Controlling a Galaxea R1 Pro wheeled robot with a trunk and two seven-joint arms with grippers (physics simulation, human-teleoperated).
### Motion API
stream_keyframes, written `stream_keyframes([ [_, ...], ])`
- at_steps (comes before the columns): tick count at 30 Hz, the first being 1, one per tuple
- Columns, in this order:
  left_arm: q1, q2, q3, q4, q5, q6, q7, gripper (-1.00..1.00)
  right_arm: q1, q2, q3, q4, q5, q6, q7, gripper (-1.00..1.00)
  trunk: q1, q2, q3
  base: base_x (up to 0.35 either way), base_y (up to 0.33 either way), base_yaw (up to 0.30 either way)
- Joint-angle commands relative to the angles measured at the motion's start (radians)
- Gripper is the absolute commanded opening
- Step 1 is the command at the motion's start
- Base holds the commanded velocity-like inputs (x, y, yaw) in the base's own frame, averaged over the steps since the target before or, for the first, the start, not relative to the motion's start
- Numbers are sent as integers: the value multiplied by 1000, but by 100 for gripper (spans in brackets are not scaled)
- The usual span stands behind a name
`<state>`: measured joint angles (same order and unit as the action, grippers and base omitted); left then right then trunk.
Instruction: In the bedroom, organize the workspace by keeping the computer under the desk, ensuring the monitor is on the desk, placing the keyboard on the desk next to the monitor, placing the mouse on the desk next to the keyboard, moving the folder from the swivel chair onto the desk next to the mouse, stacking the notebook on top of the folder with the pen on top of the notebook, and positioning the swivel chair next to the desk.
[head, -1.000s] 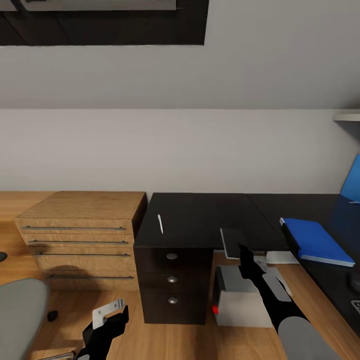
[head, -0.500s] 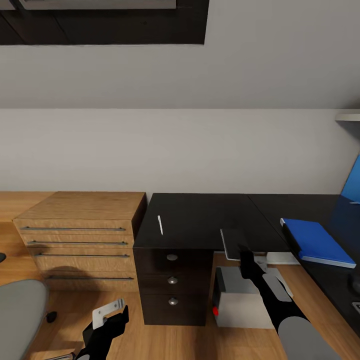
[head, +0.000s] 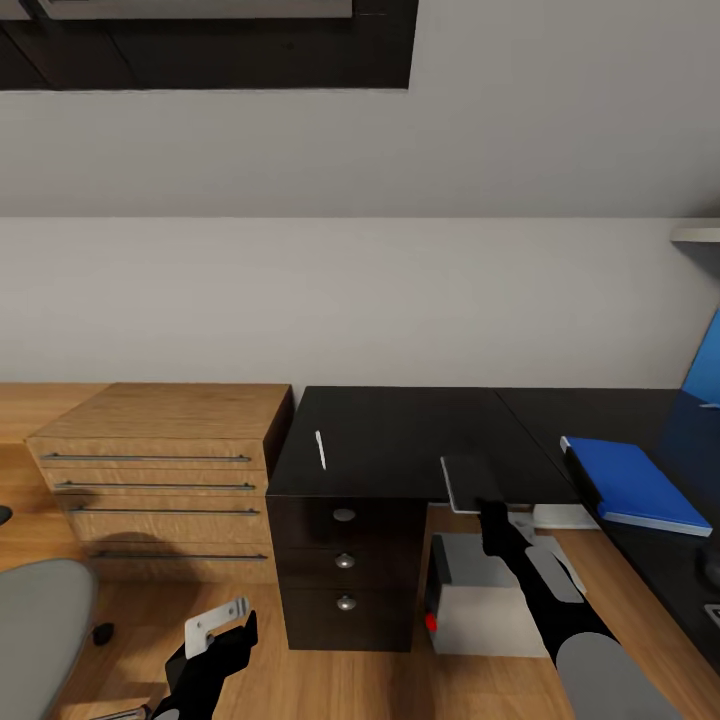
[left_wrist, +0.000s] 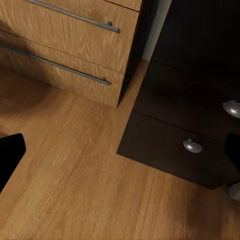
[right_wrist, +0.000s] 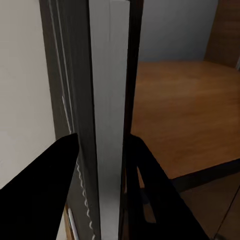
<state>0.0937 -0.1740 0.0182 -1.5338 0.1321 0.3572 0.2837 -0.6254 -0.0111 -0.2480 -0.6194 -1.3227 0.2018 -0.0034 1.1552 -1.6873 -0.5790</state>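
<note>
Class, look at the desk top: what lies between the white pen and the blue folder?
In the head view, the dark grey notebook, clamped in the right gripper at the desk's front edge, lies between the pen and the folder; otherwise bare black top.

The right arm is black along its slim forward part, with a pale grey panel set on its upper face and a broader, rounded mid-grey sleeve nearer the body; its right hand is plain matte black, its fingers showing in the right wrist view as flat, tapering black blades without markings; the left hand is black too, angular in outline, and carries a light grey bracket-like plate on top with two small dark holes in it.
</note>
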Motion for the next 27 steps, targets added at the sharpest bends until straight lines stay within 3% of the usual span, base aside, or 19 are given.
stream_keyframes([
  [1,0,0,0,-2,11,3,5,100,0,0,-4,-1,-6,5,0,-100,0,0,-1,0,0,0],
  [10,0,0,0,-1,11,3,5,100,2,2,-6,-139,-7,6,-3,-100,-35,63,27,0,0,0],
  [25,0,0,0,-1,11,3,5,100,4,-4,-13,-200,-11,19,-7,-100,-92,168,74,0,0,0],
  [27,0,0,0,-1,11,3,5,100,4,-21,-15,-207,-12,21,-7,-100,-100,182,81,0,0,0],
])
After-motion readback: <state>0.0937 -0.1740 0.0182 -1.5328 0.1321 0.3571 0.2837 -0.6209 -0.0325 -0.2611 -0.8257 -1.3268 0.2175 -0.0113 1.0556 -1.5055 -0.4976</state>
